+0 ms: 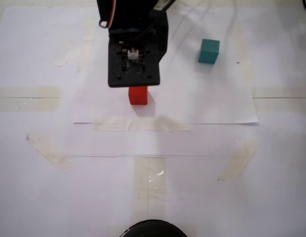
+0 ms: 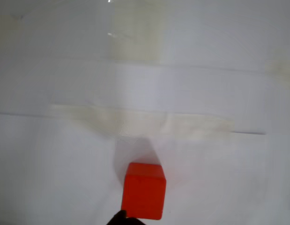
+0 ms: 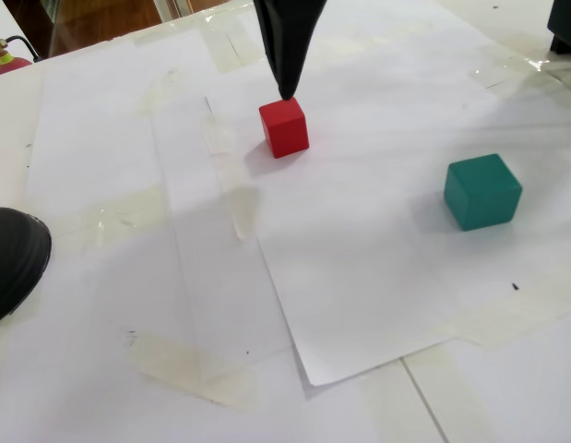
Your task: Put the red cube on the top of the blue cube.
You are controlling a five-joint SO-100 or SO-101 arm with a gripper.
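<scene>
The red cube [image 1: 138, 95] sits on the white paper sheet [image 1: 192, 106], near its front middle in a fixed view. It also shows in the other fixed view [image 3: 284, 127] and at the bottom of the wrist view [image 2: 144, 197]. The blue cube [image 1: 209, 51] is teal and stands apart on the same sheet, to the right in both fixed views [image 3: 482, 191]; it is out of the wrist view. My gripper [image 3: 287, 90] hangs as one black point, fingers together, just above the red cube's far top edge. It holds nothing. One dark fingertip [image 2: 119, 219] shows beside the cube.
The paper sheets are taped to the table with strips of pale tape [image 1: 140, 124]. A black rounded object [image 3: 13, 258] lies at the table's edge, also seen in a fixed view [image 1: 153, 229]. A dark object [image 3: 566, 28] stands at the far right corner.
</scene>
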